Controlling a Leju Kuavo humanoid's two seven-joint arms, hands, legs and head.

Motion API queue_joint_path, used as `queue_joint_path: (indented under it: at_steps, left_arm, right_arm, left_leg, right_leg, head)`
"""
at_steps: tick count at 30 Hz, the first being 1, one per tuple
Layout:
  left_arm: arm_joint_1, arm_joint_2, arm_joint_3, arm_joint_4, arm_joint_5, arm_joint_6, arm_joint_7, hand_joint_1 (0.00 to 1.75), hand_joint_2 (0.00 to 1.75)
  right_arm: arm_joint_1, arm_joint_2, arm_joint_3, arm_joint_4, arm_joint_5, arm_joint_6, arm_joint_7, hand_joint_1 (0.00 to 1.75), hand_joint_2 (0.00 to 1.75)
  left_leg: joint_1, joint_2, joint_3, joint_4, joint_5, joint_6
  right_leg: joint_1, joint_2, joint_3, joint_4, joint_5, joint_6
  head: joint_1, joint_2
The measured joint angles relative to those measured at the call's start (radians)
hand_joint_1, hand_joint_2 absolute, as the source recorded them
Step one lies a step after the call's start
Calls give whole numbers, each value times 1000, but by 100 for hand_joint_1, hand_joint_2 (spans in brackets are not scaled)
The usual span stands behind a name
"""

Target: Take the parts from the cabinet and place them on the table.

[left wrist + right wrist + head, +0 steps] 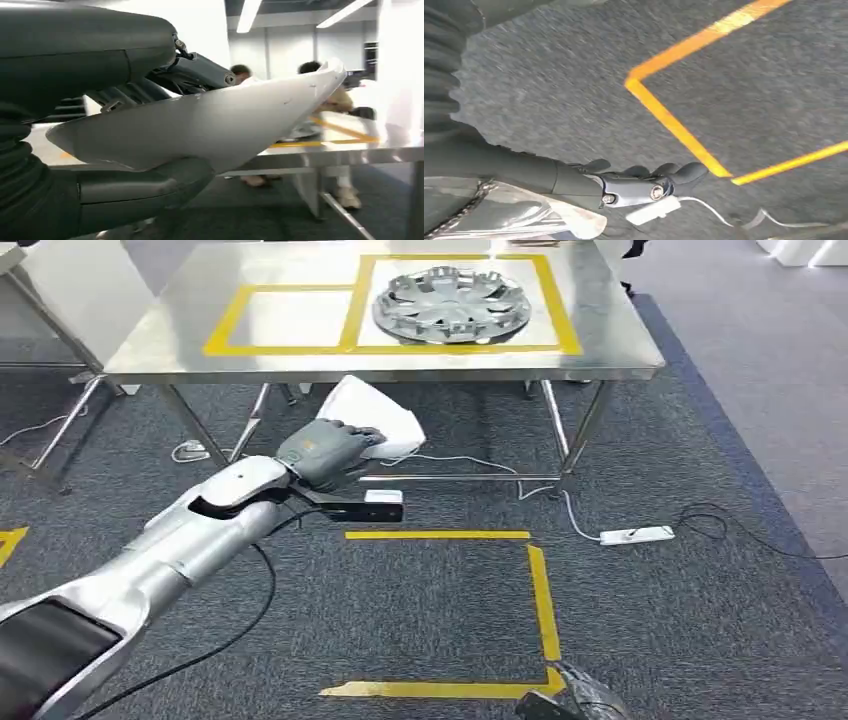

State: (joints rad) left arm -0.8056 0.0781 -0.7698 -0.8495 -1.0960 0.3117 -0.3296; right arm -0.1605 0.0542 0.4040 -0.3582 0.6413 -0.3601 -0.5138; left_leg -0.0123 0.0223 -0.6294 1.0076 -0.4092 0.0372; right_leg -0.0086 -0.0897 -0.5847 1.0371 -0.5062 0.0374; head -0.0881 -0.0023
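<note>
The white part is gripped in the left hand, in the air just short of the table. A hubcap lies on the table. The right hand hangs over the carpet, fingers curled on nothing.

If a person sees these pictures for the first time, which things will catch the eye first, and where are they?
First comes the silver hubcap, lying on the steel table inside the right-hand yellow tape frame. Next is the left hand, held out in front of the table and gripping a white curved panel. On the grey carpet nearer the robot, yellow tape marks out a corner.
</note>
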Motion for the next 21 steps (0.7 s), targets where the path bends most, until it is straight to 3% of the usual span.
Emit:
queue_joint_path:
  at_steps: [1, 2, 3, 4, 5, 6, 8, 9, 10, 13, 14, 15, 16, 17, 19, 20, 21]
  left_arm:
    - [-3, 0, 2, 0, -4, 1, 4, 175, 175]
    - [-3, -1, 3, 0, -5, 2, 5, 175, 175]
    - [1, -1, 2, 0, -8, 2, 5, 175, 175]
    - [5, -1, 2, 0, -10, 2, 5, 175, 175]
    - [9, 0, 2, 0, -13, 2, 5, 175, 175]
    - [10, 1, 3, 0, -14, 2, 5, 175, 175]
    - [8, 2, 5, 0, -16, 2, 4, 175, 175]
    - [6, 2, 6, 0, -18, 2, 4, 175, 175]
    - [3, 3, 7, 0, -18, 2, 4, 175, 175]
    - [4, 6, 11, 1, -23, 2, 3, 175, 175]
    - [3, 11, 12, 1, -23, 2, 3, 175, 175]
    - [4, 13, 16, 0, -23, 2, 3, 175, 175]
    - [0, 13, 19, 1, -23, 2, 3, 175, 175]
    - [-3, 12, 21, 0, -23, 2, 3, 175, 175]
    - [1, 10, 21, 1, -23, 2, 2, 175, 175]
    - [3, 10, 21, 1, -23, 2, 2, 175, 175]
    - [3, 9, 21, 1, -23, 1, 2, 175, 175]
  right_arm:
    - [-1, -1, 0, 0, 0, 1, 1, 0, 175]
    - [1, -1, 0, 0, 1, 3, 2, 0, 175]
    - [4, -2, 0, 0, 1, 4, 2, 0, 175]
    - [7, -3, 0, 0, 1, 5, 2, 0, 175]
    - [7, -4, 0, 0, 1, 4, 2, 0, 175]
    - [6, -4, 0, 0, 0, 4, 2, 0, 175]
    - [2, -6, 0, -1, 0, 3, 2, 0, 175]
    - [1, -6, 0, -1, 0, 3, 0, 0, 175]
    - [0, -6, 0, -1, 0, 3, -1, 0, 175]
    - [-1, -6, 1, -3, 1, 2, -1, 0, 175]
    - [-4, -5, 1, -3, 1, 2, -1, 0, 175]
    - [-8, -3, 1, -4, 2, 2, -1, 0, 175]
    - [-9, -5, 0, -5, 0, 1, -1, 0, 175]
    - [-10, -5, 0, -4, 1, 0, -1, 0, 175]
    - [-7, -5, 0, -4, 2, -5, 0, 0, 175]
    - [-6, -5, 0, -4, 1, -8, 1, 0, 175]
    - [-6, -5, 0, -4, -2, -8, 7, 0, 175]
  left_leg:
    - [5, -9, 0, 0, 2, 6]
    - [6, -24, 0, 0, 2, 8]
    - [6, -38, 0, 0, 1, 9]
    - [6, -54, -1, 1, 1, 10]
    - [6, -69, 0, 2, 1, 10]
    - [7, -84, 0, 3, 0, 9]
    - [12, -114, 0, 11, -6, 0]
    - [15, -127, -2, 18, -10, -7]
    - [9, -139, -11, 25, -13, -13]
    - [21, -175, -20, 19, -2, -30]
    - [21, -188, -21, 20, -3, -36]
    - [15, -138, -26, 31, -13, -40]
    - [13, -77, -43, 69, -37, -47]
    - [15, -46, -77, 141, -72, -52]
    - [20, -30, -153, 298, -131, -57]
    - [22, -30, -169, 325, -130, -58]
    - [22, -29, -160, 305, -107, -57]
  right_leg:
    - [-3, 50, -25, 54, -32, 1]
    - [-3, 73, -64, 134, -65, 3]
    - [-4, 83, -108, 218, -97, 6]
    - [-4, 86, -143, 276, -111, 8]
    - [-4, 87, -161, 292, -100, 10]
    - [-5, 87, -156, 262, -68, 10]
    - [-9, 105, -87, 95, 35, 11]
    - [-18, 150, -54, 15, 60, 13]
    - [-23, 189, -31, 0, 42, 12]
    - [-13, 158, -28, -1, 39, -5]
    - [-20, 144, -24, -8, 43, -14]
    - [-20, 130, -18, -14, 45, -19]
    - [-19, 120, -15, -15, 42, -28]
    - [-15, 105, -13, -15, 40, -33]
    - [-13, 76, -9, -15, 34, -36]
    - [-13, 65, -8, -15, 32, -36]
    - [-13, 64, -6, -15, 30, -34]
  head:
    - [4, 0]
    - [8, 0]
    - [8, 0]
    - [9, 0]
    - [8, 0]
    - [8, 0]
    - [8, 0]
    - [9, 0]
    - [9, 0]
    - [8, 0]
    - [8, 0]
    - [8, 0]
    - [-5, 0]
    - [-2, 0]
    - [-3, 0]
    - [-4, 0]
    - [-3, 0]
